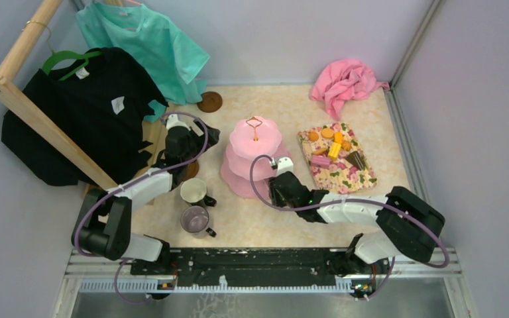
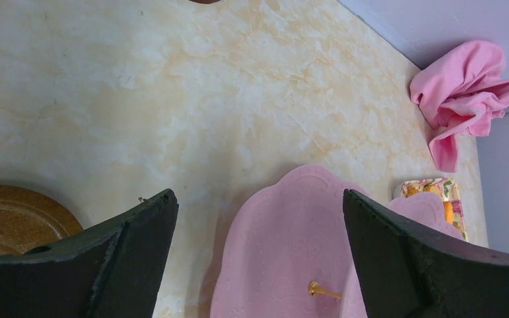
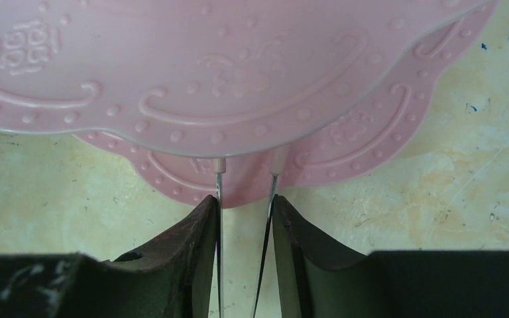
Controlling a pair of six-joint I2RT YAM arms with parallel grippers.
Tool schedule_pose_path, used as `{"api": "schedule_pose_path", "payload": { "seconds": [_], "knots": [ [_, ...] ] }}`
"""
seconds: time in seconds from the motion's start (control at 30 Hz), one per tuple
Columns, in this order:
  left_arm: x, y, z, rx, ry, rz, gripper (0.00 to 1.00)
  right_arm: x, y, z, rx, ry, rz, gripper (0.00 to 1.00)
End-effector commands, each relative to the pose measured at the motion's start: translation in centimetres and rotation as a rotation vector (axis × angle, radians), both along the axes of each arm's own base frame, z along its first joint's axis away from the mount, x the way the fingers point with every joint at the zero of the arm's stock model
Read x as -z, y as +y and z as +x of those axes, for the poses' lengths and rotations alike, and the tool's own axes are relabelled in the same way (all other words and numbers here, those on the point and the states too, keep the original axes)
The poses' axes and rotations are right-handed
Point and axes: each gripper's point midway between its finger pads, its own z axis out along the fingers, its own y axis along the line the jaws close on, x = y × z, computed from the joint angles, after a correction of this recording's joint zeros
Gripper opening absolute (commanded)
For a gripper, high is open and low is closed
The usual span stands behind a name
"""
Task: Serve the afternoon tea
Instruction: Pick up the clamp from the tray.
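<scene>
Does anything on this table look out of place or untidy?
The pink cloth lies crumpled in the far right corner, not folded. One brown saucer sits alone at the far edge, apart from the white mug. Nothing looks spilled or broken.

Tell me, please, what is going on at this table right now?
The right end effector grips thin metal tongs, their tips by the lower rim of the pink cake stand. The left end effector hangs open beside the stand, holding nothing. The snacks lie on the floral mat, the stand's tiers look bare, and two mugs stand near the left arm.
</scene>
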Motion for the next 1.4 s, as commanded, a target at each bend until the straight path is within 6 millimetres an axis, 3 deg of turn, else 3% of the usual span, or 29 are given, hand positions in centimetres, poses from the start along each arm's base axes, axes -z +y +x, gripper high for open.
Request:
{"api": "schedule_pose_path", "payload": {
  "seconds": [0.0, 0.27, 0.7, 0.97, 1.37],
  "knots": [
    [-2.2, 0.0, 0.7, -0.016, -0.058, -0.03, 0.99, -4.1, 1.4, 1.4, 0.012, -0.066, 0.091, 0.34],
    [-2.5, 0.3, 0.3, -0.032, -0.06, -0.044, 0.99, -5.3, 0.7, 1.0, 0.03, -0.059, 0.076, 0.32],
    [-3.2, 0.5, -0.6, -0.038, -0.072, -0.078, 0.99, -6.7, -2.5, -0.8, 0.115, -0.036, 0.051, 0.28],
    [-3.4, 0.2, -1.0, -0.022, -0.076, -0.103, 0.99, -8.4, -6.5, -2.0, 0.231, -0.05, 0.039, 0.28],
    [-4.1, -1.6, -0.6, 0.049, -0.082, -0.157, 0.99, -8.5, -12.8, -2.9, 0.485, -0.054, -0.05, 0.29]
  ]
}}
